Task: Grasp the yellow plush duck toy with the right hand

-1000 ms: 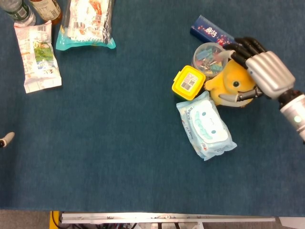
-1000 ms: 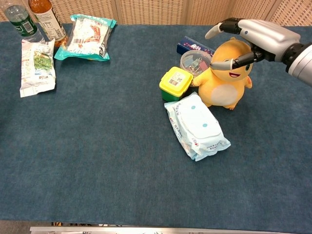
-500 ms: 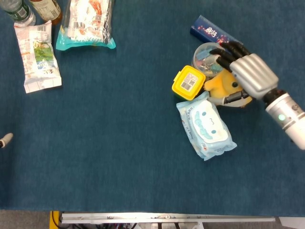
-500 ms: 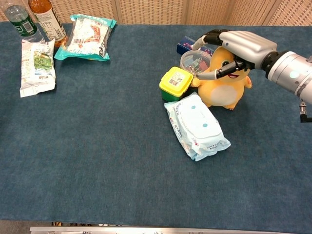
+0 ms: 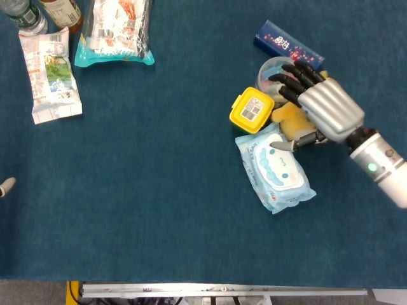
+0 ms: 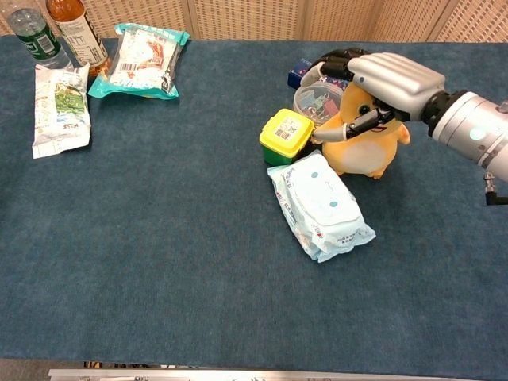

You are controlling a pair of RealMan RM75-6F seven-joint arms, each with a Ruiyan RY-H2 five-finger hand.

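Right robot hand (image 6: 386,78) cupped over the yellow plush duck toy (image 6: 363,149), fingers spread around its head, grip not clearly closed; duck upright between wet-wipes pack (image 6: 320,205), yellow box (image 6: 285,135) and clear tub (image 6: 316,101).

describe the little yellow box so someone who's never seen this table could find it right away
Look to the cluster of things on the right part of the blue cloth table, where the right hand covers the yellow plush duck toy. The small yellow plastic box sits just left of the duck, above the pale blue wet-wipes pack. It alone has a square lid with a barcode label.
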